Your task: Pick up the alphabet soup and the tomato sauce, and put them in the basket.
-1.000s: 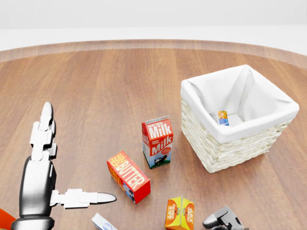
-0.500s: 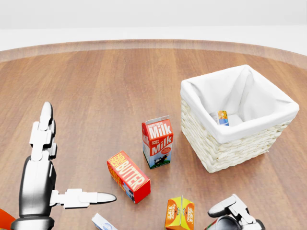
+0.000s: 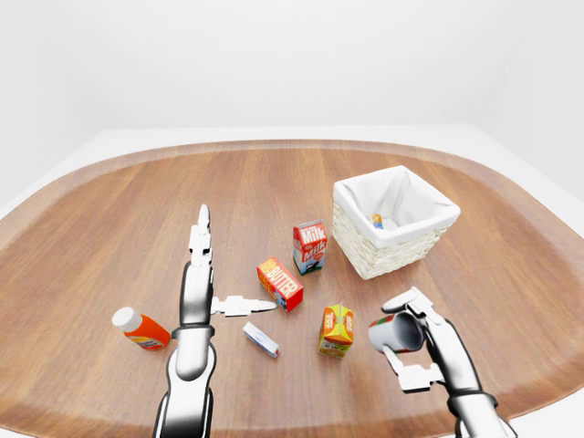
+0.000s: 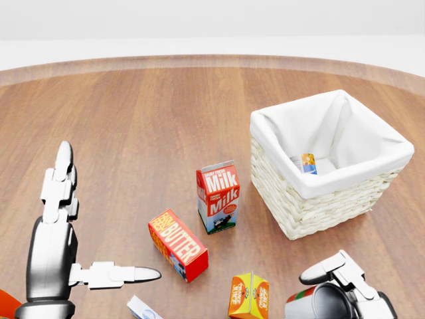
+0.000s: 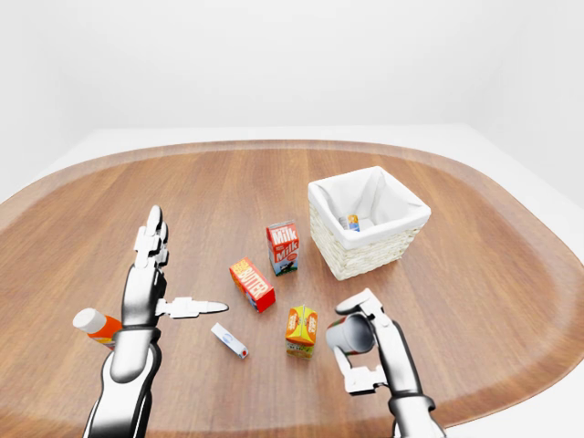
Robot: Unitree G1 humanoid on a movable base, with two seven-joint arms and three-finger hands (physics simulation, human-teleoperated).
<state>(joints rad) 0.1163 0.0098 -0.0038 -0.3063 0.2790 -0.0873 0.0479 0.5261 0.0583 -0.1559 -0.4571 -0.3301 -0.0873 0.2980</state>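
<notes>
Right hand: the right hand (image 3: 422,339) is closed round a can (image 3: 394,332), fingers wrapped over its grey body, held clear above the wooden table (image 3: 109,219) near the table's lower right edge in the left-eye view. The can lies tilted, its open-looking grey end turned toward the view's right; a strip of red-orange label shows in the head view. Which of the two task cans it is cannot be told.

Left hand: the left hand (image 3: 203,274) hovers over the table's lower left part, spread flat, two fingers pointing to the top of the view and the thumb stuck out to the right. It grips nothing.

Basket: the white-lined wicker basket (image 4: 312,199) stands toward the table's right side. A small can (image 4: 308,163) with an orange and blue label lies on its cloth bottom, against the lining.

Milk carton: the milk carton (image 4: 218,197) stands upright just left of the basket, apart from it.

Butter box: the red butter box (image 4: 177,244) lies below and left of the milk, near the left thumb tip.

Orange carton: the orange carton (image 3: 337,329) stands just left of the held can.

Small white box: the small white box (image 3: 261,339) lies flat between the left arm and the orange carton.

Bottle: an orange bottle with a white cap (image 3: 140,329) lies on its side, left of the left arm.
</notes>
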